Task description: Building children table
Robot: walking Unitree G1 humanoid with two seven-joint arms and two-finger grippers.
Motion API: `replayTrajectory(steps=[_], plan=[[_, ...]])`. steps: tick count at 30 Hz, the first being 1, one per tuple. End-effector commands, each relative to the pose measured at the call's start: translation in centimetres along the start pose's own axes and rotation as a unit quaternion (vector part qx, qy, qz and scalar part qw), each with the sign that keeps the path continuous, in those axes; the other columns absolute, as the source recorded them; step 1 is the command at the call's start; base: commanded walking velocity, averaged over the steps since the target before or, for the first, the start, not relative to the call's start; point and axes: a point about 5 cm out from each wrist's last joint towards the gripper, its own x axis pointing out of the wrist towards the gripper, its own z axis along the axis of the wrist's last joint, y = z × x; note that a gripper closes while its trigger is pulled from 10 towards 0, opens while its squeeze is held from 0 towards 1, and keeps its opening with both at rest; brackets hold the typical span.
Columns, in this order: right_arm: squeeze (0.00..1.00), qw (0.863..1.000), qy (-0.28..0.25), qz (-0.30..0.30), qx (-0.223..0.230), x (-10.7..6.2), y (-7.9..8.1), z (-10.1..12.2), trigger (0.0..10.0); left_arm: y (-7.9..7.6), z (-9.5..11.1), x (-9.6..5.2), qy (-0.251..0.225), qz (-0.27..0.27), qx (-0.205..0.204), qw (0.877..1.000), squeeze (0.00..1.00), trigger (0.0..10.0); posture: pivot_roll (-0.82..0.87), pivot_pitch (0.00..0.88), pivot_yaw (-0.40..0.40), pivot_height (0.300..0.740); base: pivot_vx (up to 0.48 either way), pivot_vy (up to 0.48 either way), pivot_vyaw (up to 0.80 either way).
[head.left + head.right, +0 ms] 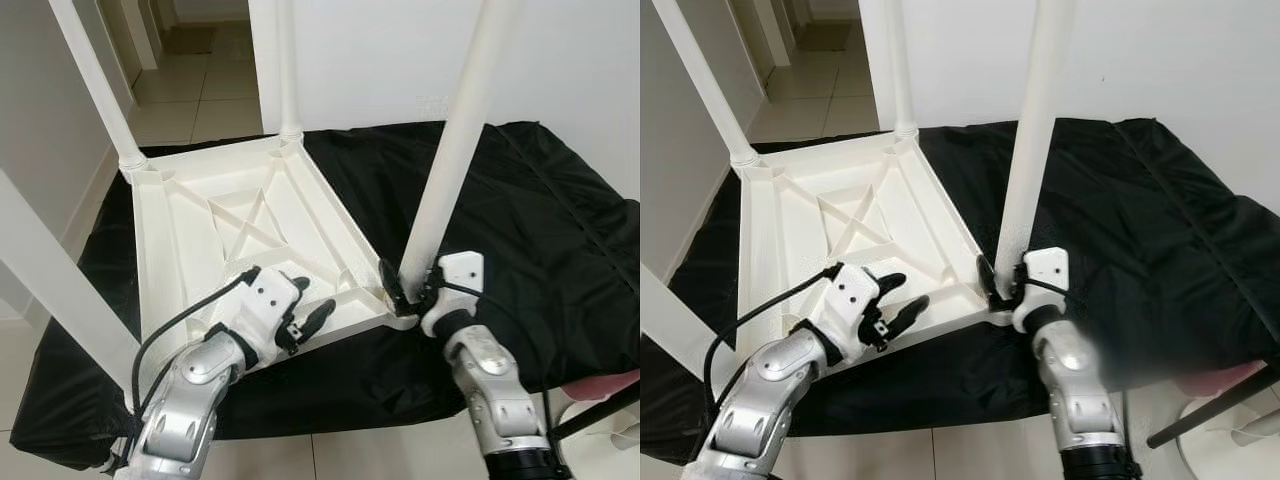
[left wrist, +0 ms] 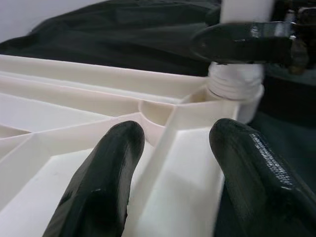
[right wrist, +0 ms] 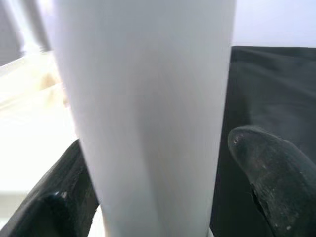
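Upturned white tabletop on black-draped counter. Right gripper open around upright leg at its base, near-right corner socket; long axis vertical. Left gripper released, fingers spread over near edge, just left of socket.

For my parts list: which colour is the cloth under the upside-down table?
Black; the cloth shows best in the left eye view, under the white table.
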Motion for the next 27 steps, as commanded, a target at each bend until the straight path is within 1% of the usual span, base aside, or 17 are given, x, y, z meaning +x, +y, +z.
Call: replayTrajectory(steps=[1,4,5,6,7,9,10,11,14,16,18,20,22,23,25,26,27], plan=[[0.0,0.999,-0.004,0.035,-0.001,0.2,-0.1,0.1,10.0,-0.5,0.0,-0.2,0.004,-0.025,-0.008,1.0,0.0,10.0,-0.02,0.033,0.036,0.74,0.0,0.0,0.0],[0.0,0.999,-0.004,0.035,-0.001,0.2,-0.1,0.1,10.0,-0.5,0.0,-0.2,0.004,-0.025,-0.008,1.0,0.0,10.0,-0.02,0.033,0.036,0.74,0.0,0.0,0.0],[0.0,0.999,0.0,0.054,-0.009,0.4,-0.6,0.1,10.0,-0.7,0.0,-0.3,0.005,-0.032,-0.01,0.999,0.0,10.0,-0.02,0.033,0.037,0.74,0.0,0.0,0.0],[0.0,0.999,0.0,0.054,-0.009,0.4,-0.6,0.1,10.0,-0.7,0.0,-0.3,0.005,-0.032,-0.01,0.999,0.0,10.0,-0.02,0.033,0.037,0.74,0.0,0.0,0.0],[0.0,0.996,0.004,0.081,-0.022,0.7,-0.7,0.1,10.0,-0.9,0.0,-0.3,0.005,-0.038,-0.01,0.999,0.0,10.0,-0.02,0.032,0.037,0.74,0.0,0.0,0.0],[0.0,0.996,0.004,0.081,-0.022,0.7,-0.7,0.1,10.0,-0.9,0.0,-0.3,0.005,-0.038,-0.01,0.999,0.0,10.0,-0.02,0.032,0.037,0.74,0.0,0.0,0.0],[0.0,0.995,0.009,0.101,-0.023,0.9,-0.9,0.1,10.0,-1.1,-0.1,-0.3,0.007,-0.042,-0.009,0.999,0.0,10.0,-0.02,0.031,0.036,0.74,0.0,0.0,0.0],[0.0,0.992,0.016,0.12,-0.034,1.2,-0.9,0.0,10.0,-1.3,-0.1,-0.3,0.008,-0.044,-0.006,0.999,0.0,10.0,-0.02,0.03,0.033,0.74,0.0,0.0,0.0],[0.0,0.99,0.02,0.134,-0.038,1.4,-0.9,-0.2,10.0,-1.4,-0.1,-0.2,0.007,-0.045,-0.007,0.999,0.0,10.0,-0.02,0.026,0.032,0.74,0.0,0.0,0.0],[0.0,0.985,0.032,0.16,-0.057,1.7,-0.7,-0.6,10.0,-1.6,0.0,0.1,0.003,-0.049,-0.007,0.999,0.0,10.0,-0.02,0.016,0.028,0.74,0.0,0.0,0.0],[0.0,0.985,0.032,0.16,-0.057,1.7,-0.7,-0.6,10.0,-1.6,0.0,0.1,0.003,-0.049,-0.007,0.999,0.0,10.0,-0.02,0.016,0.028,0.74,0.0,0.0,0.0],[0.0,0.979,0.038,0.188,-0.069,1.8,-0.6,-0.9,10.0,-1.8,0.1,0.4,-0.002,-0.058,-0.007,0.998,0.0,10.0,-0.03,0.0,0.034,0.74,0.0,0.0,0.0],[0.0,0.977,0.039,0.198,-0.071,1.8,-0.5,-1.0,10.0,-1.9,0.2,0.4,-0.002,-0.062,-0.008,0.998,0.0,10.0,-0.03,0.0,0.034,0.74,0.0,0.0,0.0],[0.0,0.976,0.039,0.204,-0.069,1.8,-0.5,-1.1,4.2,-2.1,0.3,0.5,-0.002,-0.069,-0.004,0.998,0.0,10.0,-0.03,0.0,0.035,0.74,0.0,0.0,0.0],[0.0,0.976,0.039,0.204,-0.069,1.8,-0.5,-1.1,4.2,-2.1,0.3,0.5,-0.002,-0.069,-0.004,0.998,0.0,10.0,-0.03,0.0,0.035,0.74,0.0,0.0,0.0],[0.0,0.975,0.039,0.208,-0.068,1.9,-0.5,-1.3,0.0,-2.1,0.3,0.6,-0.002,-0.073,-0.003,0.997,0.0,10.0,-0.03,0.0,0.037,0.74,0.0,0.0,0.0],[0.0,0.975,0.04,0.21,-0.065,1.9,-0.6,-1.5,0.0,-2.1,0.2,0.7,0.002,-0.075,0.002,0.997,0.0,10.0,-0.03,0.0,0.041,0.74,0.0,0.0,0.0]])
